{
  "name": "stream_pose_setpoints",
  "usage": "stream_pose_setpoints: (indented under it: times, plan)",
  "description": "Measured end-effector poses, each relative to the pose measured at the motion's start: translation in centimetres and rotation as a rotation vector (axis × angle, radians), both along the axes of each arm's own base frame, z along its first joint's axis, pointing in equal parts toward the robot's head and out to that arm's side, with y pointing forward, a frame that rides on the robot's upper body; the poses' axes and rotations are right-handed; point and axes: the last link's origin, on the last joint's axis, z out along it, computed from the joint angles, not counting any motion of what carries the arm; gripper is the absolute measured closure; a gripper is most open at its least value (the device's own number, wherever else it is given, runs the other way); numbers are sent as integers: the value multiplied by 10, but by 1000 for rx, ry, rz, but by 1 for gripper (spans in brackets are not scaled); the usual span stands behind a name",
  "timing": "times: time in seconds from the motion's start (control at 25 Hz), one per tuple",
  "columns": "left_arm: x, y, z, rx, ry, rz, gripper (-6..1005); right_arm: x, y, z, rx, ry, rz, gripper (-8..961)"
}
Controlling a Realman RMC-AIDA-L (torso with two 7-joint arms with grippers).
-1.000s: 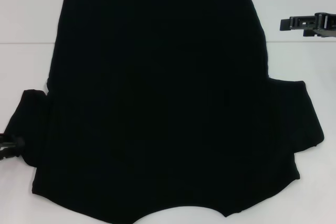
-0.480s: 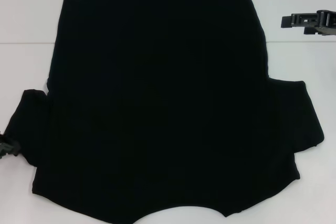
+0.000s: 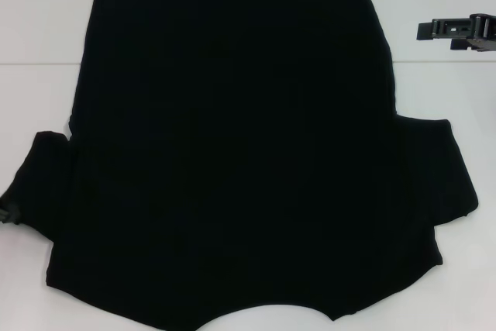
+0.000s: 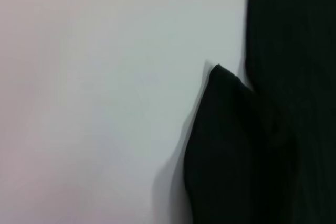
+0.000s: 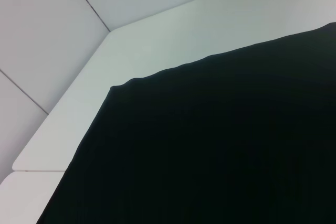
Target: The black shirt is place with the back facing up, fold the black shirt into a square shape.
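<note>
One large soft black cloth shirt [image 3: 240,153] lies spread flat on the white counter [image 3: 46,21], plain side up, and it fills most of the head view. Its nearest edge, with a shallow curved dip, is partly cut off by the bottom of that view. Two short sleeves stick out, one on each side of the shirt's body: the left one is bunched and folded at its tip, the right one lies flatter and wider. The far hem runs straight across the back of the counter.

Two claws show, both only in part. The left claw [image 3: 8,213] sits at the outer tip of the shirt's left sleeve, right at the view's edge; only a small dark piece of it is visible, and its fingers are nearly together, but whether they are pinching the cloth cannot be told. The left wrist view gives no help: it shows the shirt's rounded sleeve end [image 4: 226,145] against the bare counter and no fingers.

The right claw [image 3: 456,30] hangs beside the shirt's far right corner, apart from the cloth and over bare counter. It is seen side-on and cut off by the view's edge, so the state of its fingers cannot be told. The right wrist view shows one shirt corner [image 5: 210,145] and the counter's angled far rim.
</note>
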Motion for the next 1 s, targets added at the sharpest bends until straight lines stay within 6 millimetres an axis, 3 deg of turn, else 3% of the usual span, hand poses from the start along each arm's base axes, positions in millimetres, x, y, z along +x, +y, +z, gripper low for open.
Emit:
stream_pose_setpoints:
  times: [0.2,0.64,0.96,1.0]
  plan:
    - [-1,-2,11,4,15,-6,914,0,0,0,0,-1,1,13]
    - [1,1,11,7,11,1,828,-3,2,3,9,-4,10,13]
    - [-5,-5,29,10,77,18,394,-3,2,3,11,-5,12,13]
    - [-6,-6,29,6,82,22,394,-4,2,3,11,-5,13,12]
